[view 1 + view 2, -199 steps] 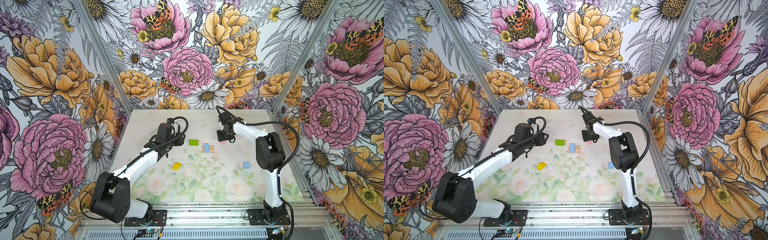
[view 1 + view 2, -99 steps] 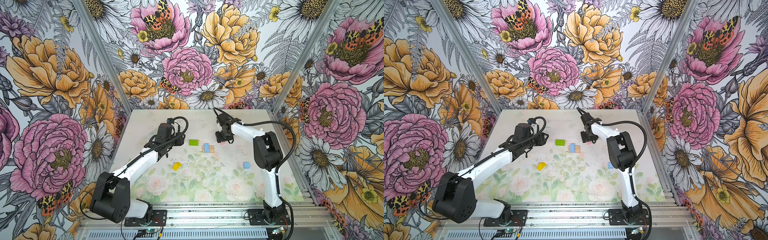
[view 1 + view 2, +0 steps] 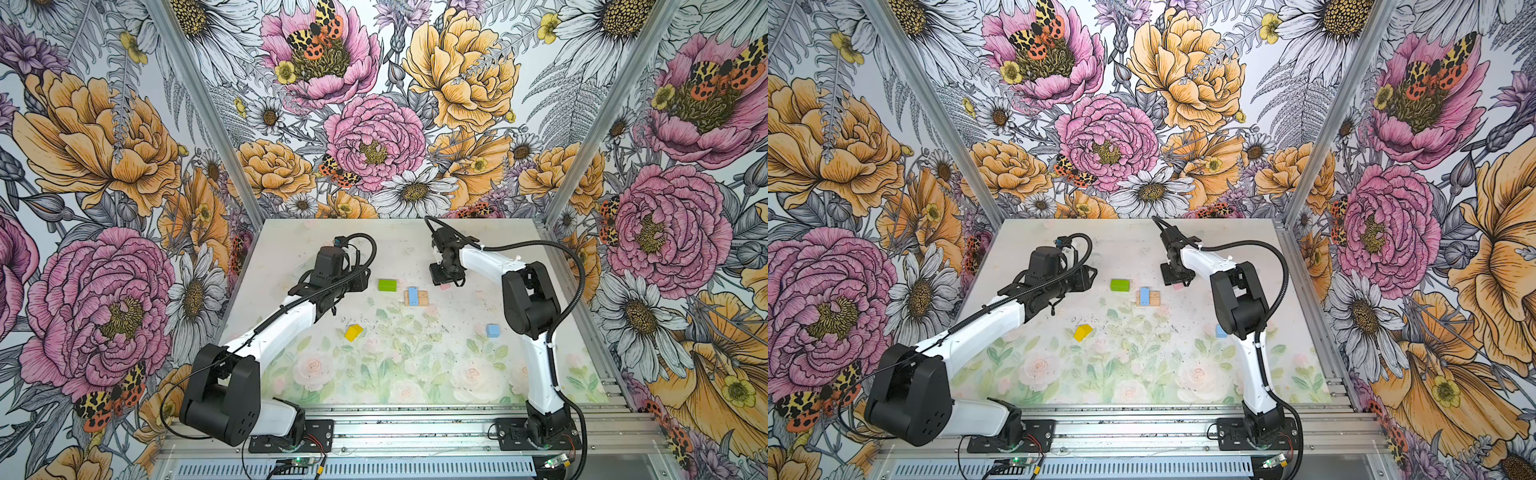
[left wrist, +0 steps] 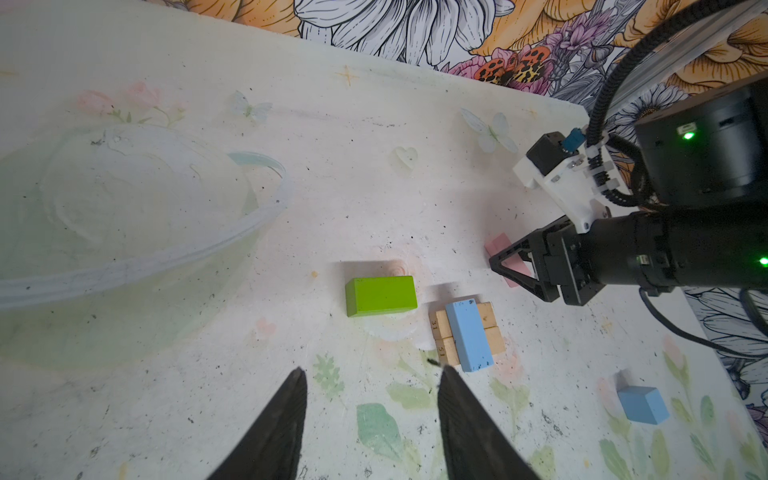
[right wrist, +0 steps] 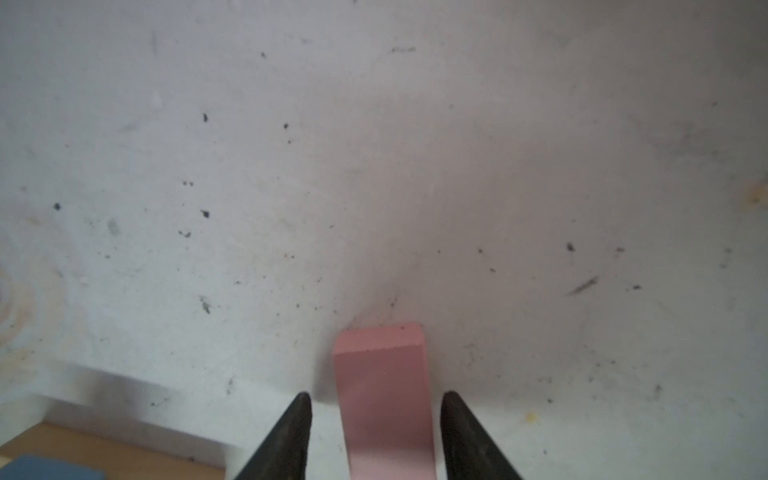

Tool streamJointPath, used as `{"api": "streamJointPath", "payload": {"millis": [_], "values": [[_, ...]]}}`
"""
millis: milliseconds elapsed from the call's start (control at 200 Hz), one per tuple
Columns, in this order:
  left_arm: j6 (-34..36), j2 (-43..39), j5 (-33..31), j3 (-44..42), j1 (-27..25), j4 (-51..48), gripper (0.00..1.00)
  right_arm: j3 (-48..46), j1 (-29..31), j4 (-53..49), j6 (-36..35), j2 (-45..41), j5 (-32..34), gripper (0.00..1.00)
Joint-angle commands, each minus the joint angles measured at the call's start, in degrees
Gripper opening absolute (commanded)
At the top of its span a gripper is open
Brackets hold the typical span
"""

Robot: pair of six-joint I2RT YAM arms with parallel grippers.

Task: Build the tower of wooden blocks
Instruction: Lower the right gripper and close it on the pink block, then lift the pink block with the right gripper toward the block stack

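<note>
Table point(image 3: 399, 245): pale, flower-printed, speckled with dark marks, carrying everything below. Left arm point(image 3: 286, 328): white and black, reaching in from the near-left corner. Right arm point(image 3: 536, 361): same make, reaching from the near-right corner towards mid-table. Faint oval shape: in the left wrist view, on the table, well apart from the blocks. Left gripper point(image 4: 370, 399): fingers spread, empty, hanging above the table near the green brick point(image 4: 380, 295) and the planks point(image 4: 492, 340). Right gripper point(image 5: 372, 419): lowered over the pink brick point(image 5: 384, 395), fingers parted either side of it with a gap showing on both sides, so not clamped. Planks: two, tan, flat side by side at mid-table, forming the tower base. Green brick: flat on the table just beside the planks, not touching. Blue brick point(image 4: 469, 336): lying flat across both planks, one end overhanging. Pink brick: flat on the table near the planks. Blue cube point(image 3: 493, 331): alone beside the right arm, well apart from the base. Yellow roof point(image 3: 353, 332): alone, nearer the front, below the green brick in both top views.
</note>
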Motion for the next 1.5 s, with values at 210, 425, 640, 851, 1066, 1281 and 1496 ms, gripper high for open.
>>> {"api": "streamJointPath", "payload": {"millis": [210, 425, 640, 851, 1066, 1281, 1496], "values": [[0.2, 0.5, -0.1, 0.7, -0.2, -0.4, 0.53, 0.9, -0.3, 0.6, 0.1, 1.3, -0.6, 0.37], [0.3, 0.4, -0.3, 0.5, -0.2, -0.5, 0.52, -0.1, -0.3, 0.5, 0.7, 1.2, -1.3, 0.21], [0.4, 0.2, -0.4, 0.2, -0.2, -0.6, 0.52, -0.9, -0.2, 0.1, 1.7, 0.1, -1.8, 0.06], [0.6, 0.1, -0.4, 0.1, -0.3, -0.5, 0.53, -1.7, -0.2, -0.6, 3.8, -2.3, -2.9, 0.01], [0.6, 0.1, -0.2, -0.2, -0.1, -0.3, 0.52, -2.7, -0.2, -1.5, 6.0, -4.2, -3.9, 0.01], [0.8, -0.1, -0.2, -0.3, -0.1, -0.1, 0.52, -3.3, 0.0, -2.3, 7.7, -5.5, -4.3, 0.01], [0.7, 0.0, -0.2, -0.4, -0.1, -0.2, 0.52, -4.1, 0.5, -3.0, 8.8, -7.0, -3.6, 0.02]]}}
